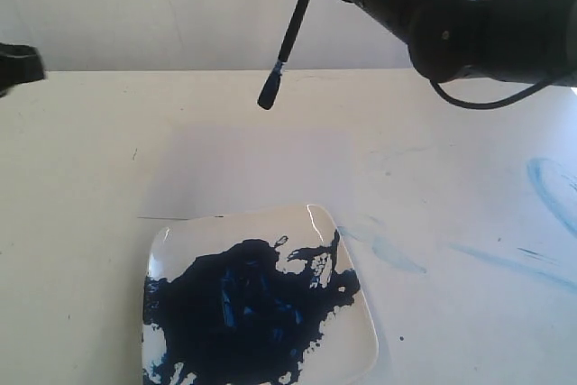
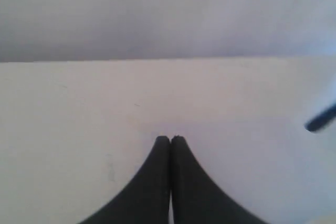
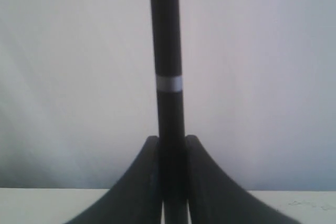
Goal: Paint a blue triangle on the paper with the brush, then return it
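Brush [image 1: 292, 24] hangs from our right gripper [image 3: 171, 140], whose jaws are clamped on the black handle just below the silver band [image 3: 169, 83]. Its long axis runs steeply downward, leaning slightly toward our left, bristles lowest. The blue-stained tip [image 1: 268, 95] floats in the air near the edge of the paper [image 1: 243, 173] that lies away from the plate [image 1: 180, 241]. We cannot tell whether it is over that edge or just beyond it.

The paper lies flat between the tip and the plate with its dark paint puddle [image 1: 243, 304], and we see no triangle on it yet. We judge the coming move to be mostly a descent, with a small pull toward the plate side to land on the sheet.

Our left gripper [image 2: 169, 140] is pressed together on nothing, well off to the left, so the right arm is the one placed to paint.
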`<act>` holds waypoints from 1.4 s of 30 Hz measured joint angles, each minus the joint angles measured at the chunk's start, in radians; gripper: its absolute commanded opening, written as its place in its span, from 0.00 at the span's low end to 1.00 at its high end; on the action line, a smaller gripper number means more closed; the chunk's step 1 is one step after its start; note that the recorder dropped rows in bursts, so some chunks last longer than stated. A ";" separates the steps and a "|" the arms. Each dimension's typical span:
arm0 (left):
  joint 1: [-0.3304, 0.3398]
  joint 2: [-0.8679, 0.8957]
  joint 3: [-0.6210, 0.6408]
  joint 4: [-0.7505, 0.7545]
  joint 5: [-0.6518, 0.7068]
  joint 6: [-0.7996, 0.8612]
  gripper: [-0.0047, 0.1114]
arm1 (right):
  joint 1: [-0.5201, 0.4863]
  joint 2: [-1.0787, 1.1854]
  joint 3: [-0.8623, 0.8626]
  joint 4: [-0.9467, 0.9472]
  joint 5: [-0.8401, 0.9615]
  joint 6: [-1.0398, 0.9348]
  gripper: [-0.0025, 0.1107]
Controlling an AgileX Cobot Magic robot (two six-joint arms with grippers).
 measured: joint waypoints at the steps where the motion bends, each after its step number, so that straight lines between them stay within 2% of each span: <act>1: 0.000 0.156 -0.104 0.208 -0.146 -0.183 0.04 | 0.000 0.006 0.000 0.000 0.000 -0.033 0.02; 3: 0.000 0.323 -0.177 0.327 -0.267 -0.281 0.04 | 0.000 0.010 0.000 0.000 0.002 -0.058 0.02; 5: 0.000 0.436 -0.202 0.363 -0.300 -0.305 0.04 | 0.000 0.010 0.000 0.000 0.000 -0.064 0.02; 9: 0.002 0.522 -0.202 0.372 -0.315 -0.310 0.04 | 0.000 0.010 0.000 0.000 0.007 -0.068 0.02; 14: 0.002 0.534 -0.173 0.379 -0.341 -0.301 0.04 | 0.000 0.010 0.000 0.000 0.021 -0.068 0.02; 22: 0.002 0.602 -0.170 0.376 -0.230 -0.300 0.04 | 0.000 0.043 -0.004 0.002 -0.024 -0.016 0.02; 33: 0.002 0.696 -0.237 0.360 -0.293 -0.276 0.04 | 0.000 0.146 -0.011 -0.005 -0.167 0.026 0.02; 42: -0.005 0.698 -0.285 0.361 -0.294 -0.308 0.04 | 0.000 0.223 -0.107 -0.011 -0.167 0.032 0.02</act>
